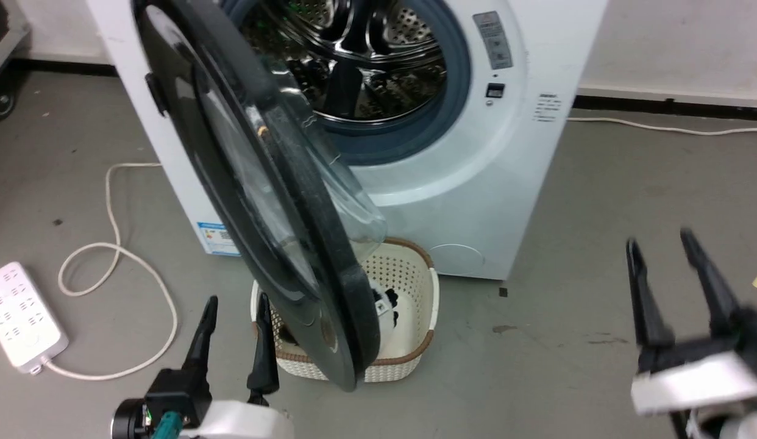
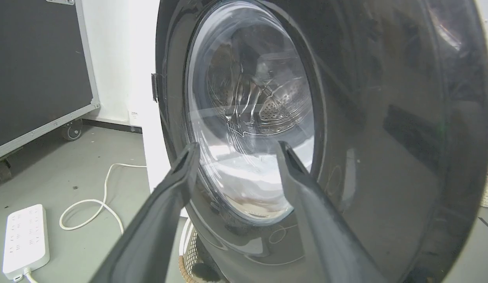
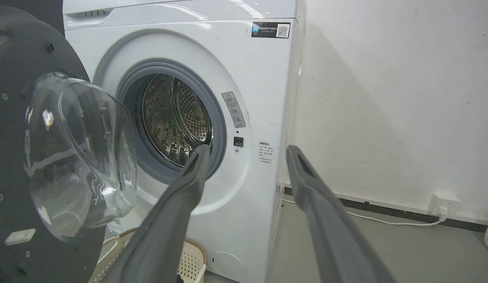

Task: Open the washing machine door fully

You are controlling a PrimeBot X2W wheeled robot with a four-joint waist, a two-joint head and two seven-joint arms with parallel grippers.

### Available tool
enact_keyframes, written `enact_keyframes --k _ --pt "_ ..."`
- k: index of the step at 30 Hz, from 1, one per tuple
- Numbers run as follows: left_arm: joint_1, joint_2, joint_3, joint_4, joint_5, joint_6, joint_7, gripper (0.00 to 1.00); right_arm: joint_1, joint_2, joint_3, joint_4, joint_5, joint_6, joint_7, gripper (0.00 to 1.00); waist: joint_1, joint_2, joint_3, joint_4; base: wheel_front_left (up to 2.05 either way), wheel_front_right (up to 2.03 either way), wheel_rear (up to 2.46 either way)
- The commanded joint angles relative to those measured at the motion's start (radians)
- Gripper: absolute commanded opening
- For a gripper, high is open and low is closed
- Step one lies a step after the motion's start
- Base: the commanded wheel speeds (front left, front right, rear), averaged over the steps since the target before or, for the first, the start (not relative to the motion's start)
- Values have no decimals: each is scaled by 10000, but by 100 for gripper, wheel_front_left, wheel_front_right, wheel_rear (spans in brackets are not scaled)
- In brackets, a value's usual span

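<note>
You see one big white front-loading washing machine [image 1: 476, 183], its one round glossy black door [image 1: 256, 201] standing partway open above one cream plastic basket [image 1: 415, 268]. Your left claw [image 1: 237, 302] and right claw [image 1: 659, 241] are both spread and empty. The writing on the blue corner label [image 1: 217, 238] is unreadable.

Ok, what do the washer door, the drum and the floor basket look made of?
Washing machine door: glossy black plastic ring, mirror-like reflections; clear bowl, glass or plastic. Drum: shiny perforated steel, likely. Basket: cream plastic, moulded perforated walls, brown rim.
</note>
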Motion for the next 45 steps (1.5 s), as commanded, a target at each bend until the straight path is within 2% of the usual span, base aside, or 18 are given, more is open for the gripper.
enact_keyframes --k 1,4,9,18,19,20,21,24,28,31,32,36,41,45 --pt "173 30 14 -30 70 -72 -53 100 283 133 -63 -61 -195 8 -79 100 1 0 -26 -42 0 0 0" --pt "304 38 -12 14 140 -187 -53 100 1076 686 -395 -60 -825 8 -260 100 1 0 -53 -100 0 0 0" --pt "437 59 88 87 334 -177 -53 100 1726 981 -181 -42 -1526 8 -518 100 1 0 -79 -282 0 0 0" --pt "484 66 300 65 537 -274 -53 100 1731 1054 -53 138 -1123 8 -596 100 1 0 -69 -402 0 0 0" --pt "482 63 325 54 536 -283 -53 94 1706 1054 -60 127 -1075 8 -597 100 1 0 -67 -406 0 0 0" --pt "480 60 345 39 529 -297 -53 56 1685 1055 -66 101 -1030 8 -598 100 1 0 -56 -407 0 0 0" --pt "463 56 340 -31 502 -348 -53 0 1667 1055 -71 83 -952 8 -598 100 1 0 -47 -407 0 0 0" --pt "364 41 473 -668 420 -452 -53 0 1649 1056 -111 138 -584 8 -599 100 1 0 -41 -400 0 0 0" --pt "278 18 940 -1753 216 -283 -53 0 1611 1056 -147 145 -507 8 -600 100 1 0 -44 -379 0 0 0" --pt "2 6 1535 -2672 -809 -66 -53 0 1605 1056 -215 203 -128 8 -600 100 1 0 -77 -373 0 0 0" --pt "-415 3 2095 -3509 -1283 25 -53 0 1590 1057 -203 249 -123 8 -600 100 1 0 -113 -387 0 0 0" --pt "-999 1 2485 -4550 -1240 -32 -53 0 1527 1057 -130 241 -16 8 -601 100 1 0 -109 -468 0 0 0" --pt "-1568 1 2247 -5364 -795 -269 -53 0 1474 1057 -98 227 58 8 -601 100 1 0 -87 -560 0 0 0" --pt "-1702 5 1472 -5530 -161 -444 -53 0 1482 1057 -76 232 109 8 -601 100 1 0 -64 -601 0 0 0"
